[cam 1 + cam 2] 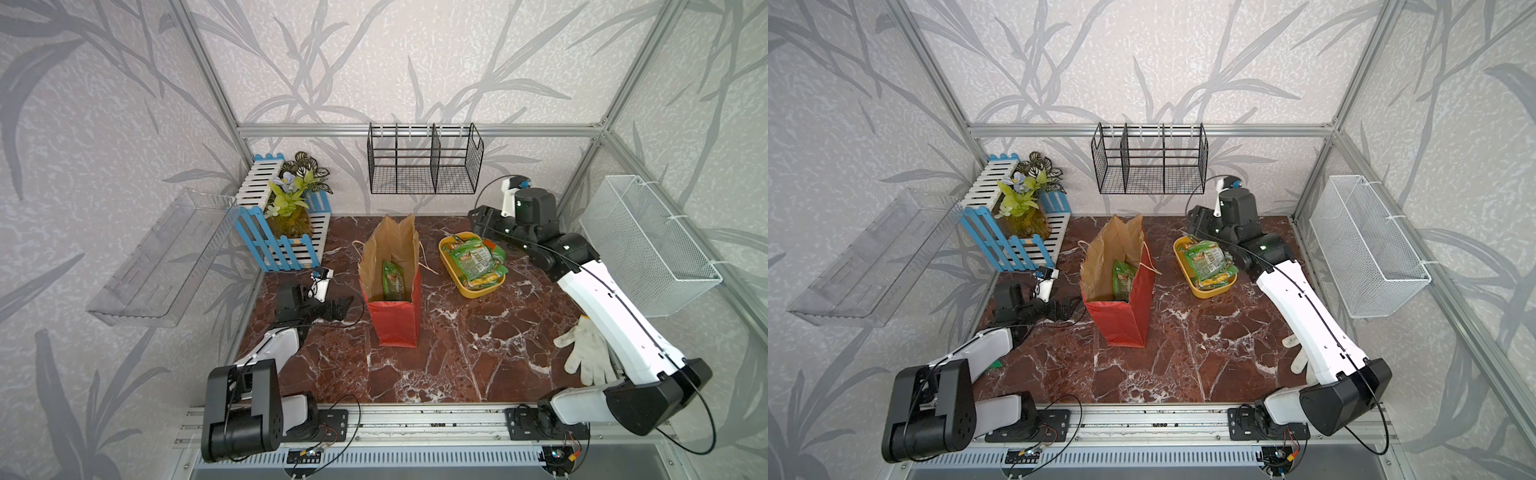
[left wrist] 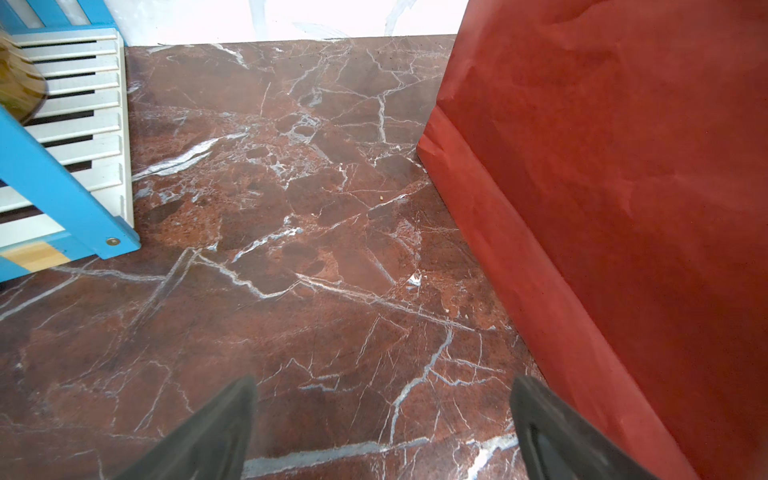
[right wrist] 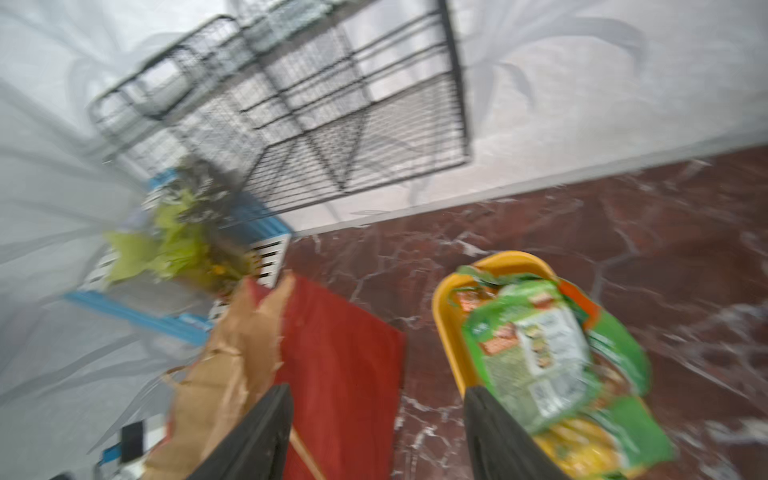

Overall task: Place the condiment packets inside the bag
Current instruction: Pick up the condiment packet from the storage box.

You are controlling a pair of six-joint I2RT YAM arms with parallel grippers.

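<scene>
**mossy_k:** Inside the tall red paper bag with the brown kraft lining point(image 1: 395, 320) there's one flat green glossy condiment packet point(image 1: 392, 281) standing on edge against the inner wall. You can see it down through the mouth in both top views.

**dex44:** And the others?

**mossy_k:** Piled in the yellow plastic tray point(image 1: 473, 291), a heap of green sachets with orange and white print point(image 1: 473, 259), just to the right of the bag on the dark red marble tabletop point(image 1: 457, 353).

**dex44:** Where's the claw vs the packets?

**mossy_k:** The right gripper point(image 3: 378, 432) is up at the far side of the tray. Its wrist view is blurry, but both black fingers point(image 3: 494, 436) are spread with nothing between them, both high in the air, clear of the bag and the packet heap. It's not touching.

**dex44:** Left one?

**mossy_k:** The left gripper point(image 2: 382, 432) is low over the marble just left of the bag, jaws wide apart, empty, close to the red wall. The blue and white slatted wooden planter point(image 1: 282, 232) sits behind it, and a white knit glove point(image 1: 586, 353) lies near the right arm.
</scene>
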